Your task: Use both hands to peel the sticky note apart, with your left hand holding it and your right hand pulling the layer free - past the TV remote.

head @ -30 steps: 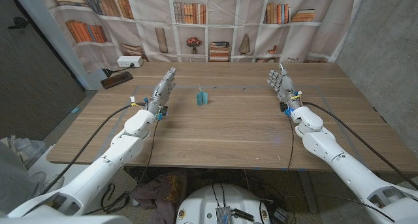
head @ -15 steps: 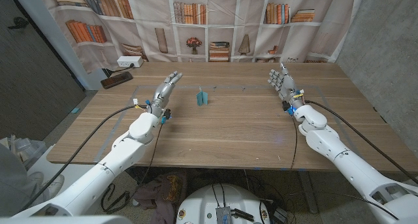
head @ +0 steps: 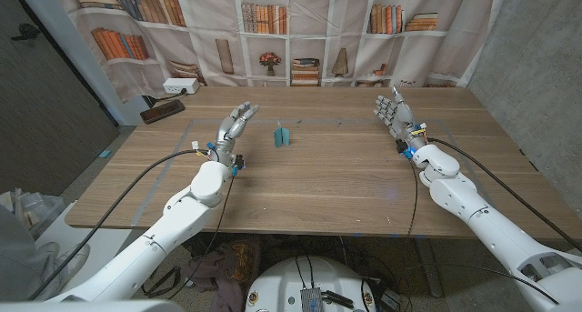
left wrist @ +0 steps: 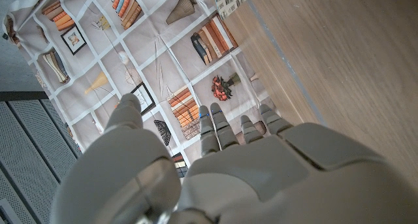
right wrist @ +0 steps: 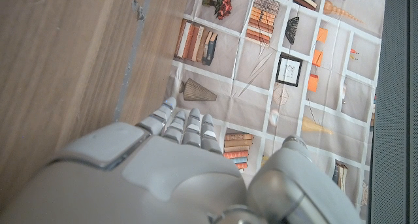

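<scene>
Over the last second my left hand [head: 234, 123] has slid toward the middle of the head-view frame, from left of centre nearer to the small teal sticky-note block [head: 282, 135] standing on the wooden table [head: 318, 180]. My fingers [head: 244, 111] have closed in a little, still apart and holding nothing. My left forearm has followed, angling further in from the lower left. My right hand [head: 396, 115], upper right of the frame, has edged slightly right.
</scene>
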Available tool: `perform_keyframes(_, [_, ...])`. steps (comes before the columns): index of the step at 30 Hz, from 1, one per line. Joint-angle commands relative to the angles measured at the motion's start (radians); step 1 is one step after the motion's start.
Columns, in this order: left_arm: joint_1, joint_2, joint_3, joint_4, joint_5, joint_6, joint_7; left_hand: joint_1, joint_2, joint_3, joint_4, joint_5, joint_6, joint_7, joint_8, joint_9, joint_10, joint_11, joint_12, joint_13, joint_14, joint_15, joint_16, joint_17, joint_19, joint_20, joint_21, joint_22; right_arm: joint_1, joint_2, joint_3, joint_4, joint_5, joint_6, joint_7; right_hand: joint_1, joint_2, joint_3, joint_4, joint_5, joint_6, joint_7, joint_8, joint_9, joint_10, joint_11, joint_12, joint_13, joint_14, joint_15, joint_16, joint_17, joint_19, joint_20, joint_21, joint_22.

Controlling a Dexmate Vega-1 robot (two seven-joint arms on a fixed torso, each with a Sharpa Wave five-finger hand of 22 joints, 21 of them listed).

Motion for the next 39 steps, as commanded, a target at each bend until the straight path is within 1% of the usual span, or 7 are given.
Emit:
perform_keyframes(1, [0.023,-0.011,-0.009,-0.013,0.107,0.000,0.099,0.037,-0.001,0.004,-0.010,0.013,0.035,-0.005,-0.003,0.000,0.018,-0.005,-0.009,0.001,0.068,-0.107,0.005,0.001,0.078,-0.074,0.021,0.001,-0.011,0.016,-0.009,-0.019,-0.003,-0.005,-0.020,0.011,-0.004,0.001,-0.004,0.002,-0.004,0.005,-0.001,0.003,0.004,0.004,0.003,0.002,0.003,0.007,0.000,0.003,-0.003,0.007,-0.006,0.003])
perform_keyframes(5, [0.026,-0.002,-0.010,-0.021,0.131,0.016,0.104,0.047,-0.004,0.001,-0.009,0.017,0.022,-0.026,-0.021,0.001,-0.033,-0.019,-0.037,0.001,0.108,-0.067,0.000,0.002,0.093,-0.072,0.014,-0.001,-0.010,0.018,-0.012,-0.013,-0.005,-0.006,-0.023,0.012,-0.004,0.001,-0.005,0.002,-0.004,0.006,-0.001,0.003,0.003,0.004,0.003,0.002,0.003,0.006,0.000,0.003,-0.002,0.006,-0.007,0.003])
perform_keyframes(7, [0.030,0.002,-0.011,-0.030,0.131,0.030,0.099,0.056,-0.004,-0.001,-0.006,0.024,0.020,-0.040,-0.034,0.003,-0.052,-0.029,-0.053,0.002,0.145,0.027,-0.004,0.002,0.097,-0.003,0.006,0.001,-0.013,0.017,-0.011,-0.013,-0.006,-0.006,-0.024,0.013,-0.004,0.001,-0.006,0.001,-0.001,0.003,0.000,0.003,0.008,0.001,0.005,0.002,0.010,0.003,0.002,0.003,0.005,0.004,-0.007,0.003])
perform_keyframes(11, [0.037,0.007,-0.010,-0.050,0.141,0.064,0.099,0.059,-0.001,-0.002,-0.002,0.026,0.020,-0.049,-0.041,0.004,-0.039,-0.029,-0.052,0.003,0.198,0.043,0.006,0.004,0.116,0.035,0.009,0.003,-0.016,0.017,-0.008,-0.009,-0.003,-0.002,-0.027,0.015,-0.004,0.001,-0.008,0.001,0.004,0.000,0.002,0.003,0.013,-0.001,0.006,0.002,0.014,0.003,0.003,0.003,0.010,0.000,-0.007,0.004])
perform_keyframes(23, [0.059,0.004,0.000,-0.106,0.189,0.169,0.147,0.069,0.019,0.000,0.009,0.028,0.115,-0.051,-0.004,0.024,0.080,-0.050,-0.025,0.022,0.229,-0.059,0.000,0.020,0.114,0.034,0.000,0.010,-0.038,-0.005,-0.002,-0.073,-0.008,0.029,-0.002,0.017,-0.003,0.000,-0.011,0.000,0.006,0.005,0.001,0.003,0.022,0.002,0.008,0.001,0.023,0.008,0.004,0.003,0.020,0.005,-0.009,0.004])
perform_keyframes(35, [0.054,-0.007,0.015,-0.121,0.211,0.231,0.170,0.069,0.016,-0.018,0.019,0.027,-0.150,0.024,-0.051,0.078,0.076,-0.050,-0.021,0.054,0.261,-0.070,-0.002,0.046,0.128,0.061,0.003,0.015,-0.072,-0.034,-0.002,-0.100,-0.032,0.027,-0.024,0.020,-0.002,0.000,-0.014,0.000,0.003,0.007,0.000,0.003,0.017,0.004,0.005,0.001,0.018,0.007,0.001,0.002,0.019,0.001,-0.014,0.004])
perform_keyframes(39, [0.048,0.000,0.024,-0.137,0.215,0.280,0.160,0.031,-0.001,-0.044,0.037,0.022,-0.119,0.105,-0.023,0.092,0.104,-0.017,-0.002,0.064,0.264,-0.066,-0.005,0.054,0.130,0.066,0.004,0.016,-0.077,-0.035,-0.005,-0.109,-0.040,0.036,-0.025,0.022,-0.001,0.000,-0.015,0.000,0.003,0.006,-0.001,0.003,0.018,0.004,0.005,0.001,0.018,0.006,0.001,0.002,0.018,-0.002,-0.016,0.004])
